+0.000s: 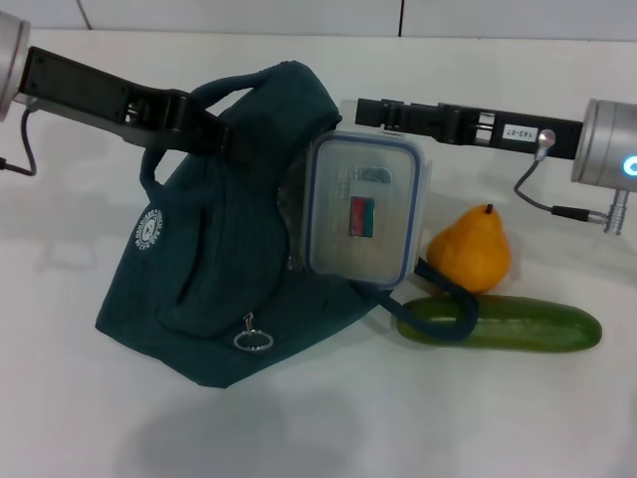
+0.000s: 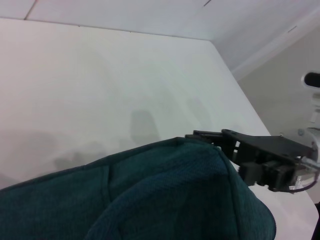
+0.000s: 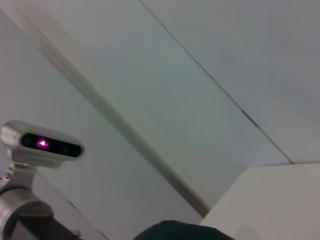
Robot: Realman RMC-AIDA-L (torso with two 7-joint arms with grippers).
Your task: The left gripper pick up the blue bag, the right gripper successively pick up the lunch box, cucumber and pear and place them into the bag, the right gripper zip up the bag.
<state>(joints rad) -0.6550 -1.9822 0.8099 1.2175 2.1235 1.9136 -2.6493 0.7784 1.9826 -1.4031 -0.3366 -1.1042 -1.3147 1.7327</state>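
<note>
My left gripper (image 1: 237,139) is shut on the top of the blue bag (image 1: 214,269) and holds it up, tilted, with its bottom on the white table (image 1: 90,398). The lunch box (image 1: 366,209) stands on edge in the bag's mouth, lid facing me. My right gripper (image 1: 350,112) is just above and behind the box's upper edge; whether it touches the box is unclear. The left wrist view shows that gripper (image 2: 210,137) past the bag's cloth (image 2: 150,195). The pear (image 1: 471,249) and cucumber (image 1: 508,326) lie on the table to the right of the bag.
One loop handle (image 1: 448,299) of the bag hangs down across the cucumber's left end. The ring zipper pull (image 1: 253,341) dangles on the bag's front. The table's far edge meets the wall (image 1: 398,20) behind both arms.
</note>
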